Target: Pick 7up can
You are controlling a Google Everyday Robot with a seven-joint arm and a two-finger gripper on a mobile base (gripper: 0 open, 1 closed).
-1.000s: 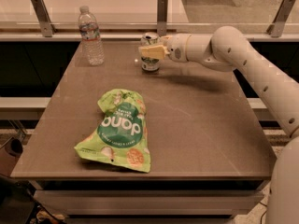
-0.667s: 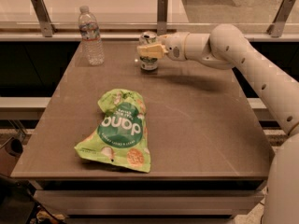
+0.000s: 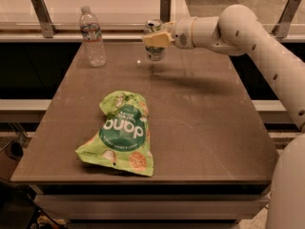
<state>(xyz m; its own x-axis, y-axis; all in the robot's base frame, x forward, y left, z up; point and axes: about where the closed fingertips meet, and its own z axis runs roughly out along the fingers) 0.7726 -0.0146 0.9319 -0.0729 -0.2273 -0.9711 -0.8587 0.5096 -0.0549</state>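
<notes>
The 7up can (image 3: 154,51) is a small white-and-green can with a silver top, held upright above the far part of the brown table (image 3: 200,123). My gripper (image 3: 156,38) reaches in from the right on the white arm and is shut on the can, its pale fingers (image 3: 153,39) across the can's upper half. The can hangs clear of the tabletop, with its shadow on the surface below.
A clear plastic water bottle (image 3: 92,37) stands at the far left of the table. A green snack bag (image 3: 122,132) lies flat in the near left middle. A rail with metal posts (image 3: 42,15) runs behind the table.
The gripper has lifted the can off the table. The bottle and bag have not moved.
</notes>
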